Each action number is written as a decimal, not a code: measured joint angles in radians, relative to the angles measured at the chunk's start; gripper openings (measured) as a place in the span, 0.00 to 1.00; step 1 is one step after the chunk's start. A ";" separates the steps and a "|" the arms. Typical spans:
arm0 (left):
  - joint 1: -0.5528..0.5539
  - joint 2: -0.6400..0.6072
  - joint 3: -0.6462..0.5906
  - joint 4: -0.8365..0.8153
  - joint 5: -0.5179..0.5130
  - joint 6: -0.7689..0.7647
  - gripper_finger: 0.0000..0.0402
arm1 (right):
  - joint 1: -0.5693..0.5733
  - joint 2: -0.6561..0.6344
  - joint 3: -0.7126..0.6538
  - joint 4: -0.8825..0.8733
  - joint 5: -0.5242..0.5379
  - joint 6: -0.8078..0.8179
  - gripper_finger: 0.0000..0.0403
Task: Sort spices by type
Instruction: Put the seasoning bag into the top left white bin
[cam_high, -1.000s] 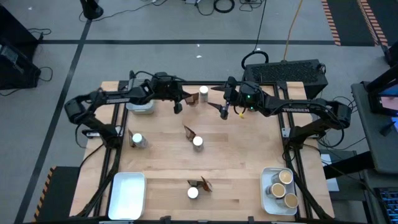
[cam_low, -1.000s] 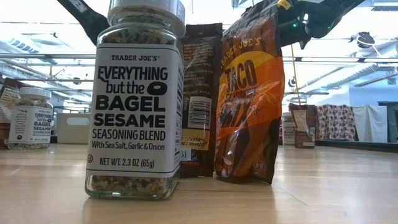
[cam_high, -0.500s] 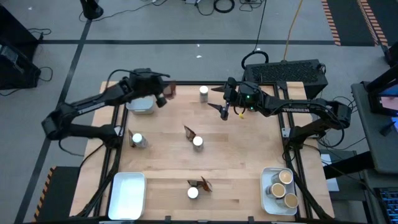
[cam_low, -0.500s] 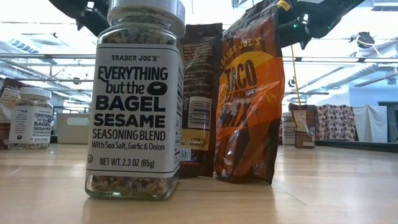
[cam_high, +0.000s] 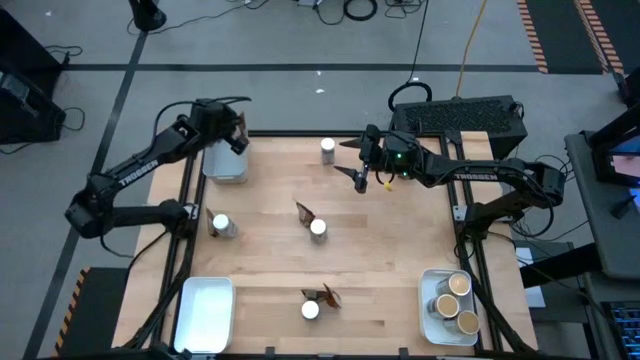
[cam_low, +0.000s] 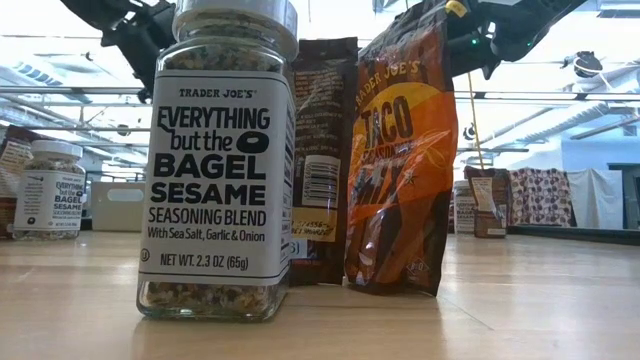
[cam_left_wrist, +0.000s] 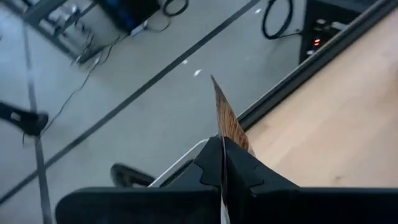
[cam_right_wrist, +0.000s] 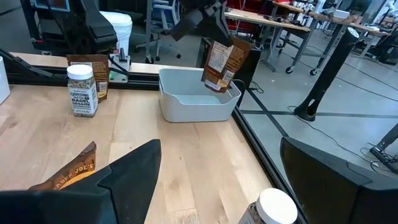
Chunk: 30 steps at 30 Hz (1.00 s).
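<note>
Three tan-lidded jars (cam_high: 451, 300) sit sorted in the near-right tray (cam_high: 428, 283); white-lidded jars and packets lie scattered across the table (cam_high: 400, 240). Left gripper (cam_left_wrist: 222, 163) pinches a brown packet (cam_right_wrist: 219, 64), hanging it over the far-left tray (cam_right_wrist: 193, 102), arm stretched out. Right gripper (cam_high: 362, 177) hovers near the table's far edge, fingers spread, empty.

Layout, rel. to the grippers. Left gripper (cam_high: 236, 128) hangs over the far-left tray (cam_high: 226, 167), shut on a sachet (cam_right_wrist: 219, 65) (sachet above the tray's far rim). Right gripper (cam_high: 362, 165) sits near the far edge, fingers apart; white-lidded jar (cam_high: 327, 150) just to its left, between both grippers. Nearer than the right gripper: sachet-and-jar pair (cam_high: 312, 222) mid-table. Near-right tray (cam_high: 428, 300) w/ three jars lies well apart.
</note>
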 joint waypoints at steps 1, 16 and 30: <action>0.016 0.000 0.000 -0.007 0.000 -0.007 0.01 | 0.000 0.000 0.000 -0.002 0.000 0.000 0.78; 0.131 0.000 -0.146 0.165 -0.023 -0.159 0.01 | 0.000 0.000 0.000 -0.034 -0.029 0.012 0.78; 0.130 0.043 -0.148 0.181 -0.018 -0.131 0.01 | 0.000 0.000 0.000 -0.034 -0.029 0.026 0.78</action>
